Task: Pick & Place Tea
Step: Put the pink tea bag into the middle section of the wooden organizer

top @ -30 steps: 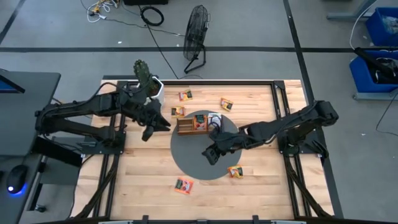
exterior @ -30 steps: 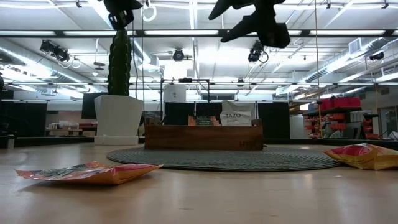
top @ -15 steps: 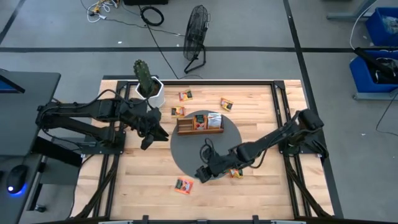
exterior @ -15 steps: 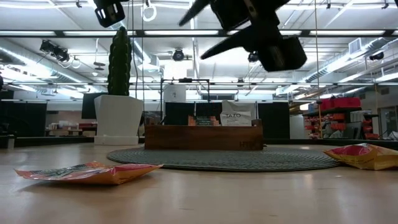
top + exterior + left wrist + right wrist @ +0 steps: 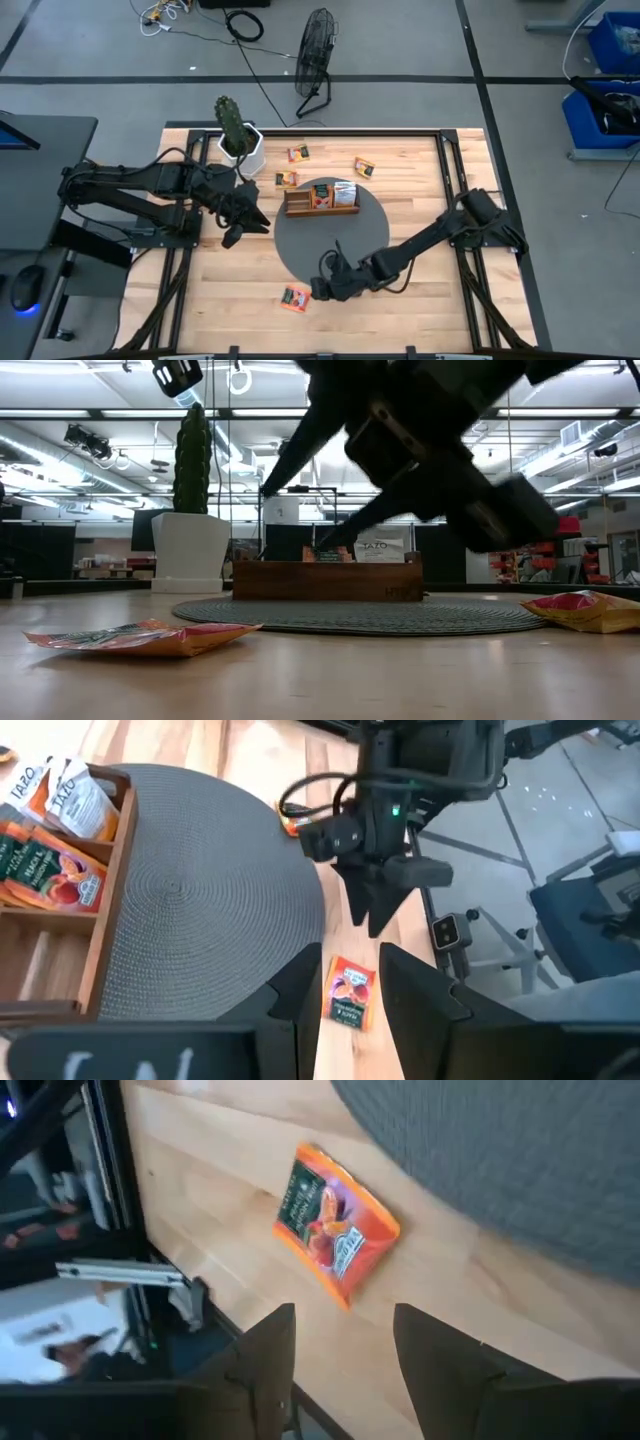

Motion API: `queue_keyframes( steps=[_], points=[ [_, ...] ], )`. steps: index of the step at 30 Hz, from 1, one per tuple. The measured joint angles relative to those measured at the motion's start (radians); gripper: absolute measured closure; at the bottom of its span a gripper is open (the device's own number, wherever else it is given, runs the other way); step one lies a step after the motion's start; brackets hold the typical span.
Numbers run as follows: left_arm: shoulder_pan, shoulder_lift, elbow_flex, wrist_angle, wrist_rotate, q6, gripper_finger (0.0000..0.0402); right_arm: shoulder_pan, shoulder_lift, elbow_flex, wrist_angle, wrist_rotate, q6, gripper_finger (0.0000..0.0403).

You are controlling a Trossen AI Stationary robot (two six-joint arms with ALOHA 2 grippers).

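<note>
An orange-red tea sachet (image 5: 295, 297) (image 5: 335, 1235) (image 5: 145, 637) lies flat on the wood near the table's near edge, off the grey round mat (image 5: 300, 245). My right gripper (image 5: 320, 289) (image 5: 345, 1380) (image 5: 300, 510) is open and hovers just right of and above it, touching nothing. My left gripper (image 5: 238, 228) (image 5: 350, 990) is open above bare wood left of the mat. More sachets stand in the wooden slotted tray (image 5: 322, 199) (image 5: 60, 840). Three loose sachets (image 5: 298, 153) (image 5: 364, 167) (image 5: 287, 179) lie toward the far edge.
A potted cactus (image 5: 238, 135) (image 5: 192, 510) stands at the far left corner. Another orange sachet (image 5: 588, 610) (image 5: 290, 820) lies on the wood right of the mat, under my right arm. Dark frame rails (image 5: 452, 170) run along both sides. Open wood lies near the near edge.
My right gripper has swung from over the mat beside the tray toward the near edge and left, dropping low beside the orange-red sachet there. My left gripper has drawn back a little toward the near edge. No sachet has moved.
</note>
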Motion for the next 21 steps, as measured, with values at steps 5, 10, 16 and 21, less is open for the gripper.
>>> queue_keyframes(
  steps=[5,10,16,21],
  points=[
    [0.000,0.000,0.000,0.003,0.000,0.008,0.0296,0.005,0.038,0.001,0.051,0.010,0.086,0.0224],
    [0.000,0.000,0.000,0.005,0.003,0.027,0.0296,0.004,0.070,-0.001,0.067,0.014,0.132,0.0224],
    [0.000,0.000,0.000,0.004,0.003,0.033,0.0296,0.005,0.082,0.000,0.102,0.052,0.159,0.0224],
    [0.000,0.000,0.000,0.003,0.003,0.057,0.0296,-0.012,0.082,0.007,0.101,0.060,0.140,0.0224]
  ],
)
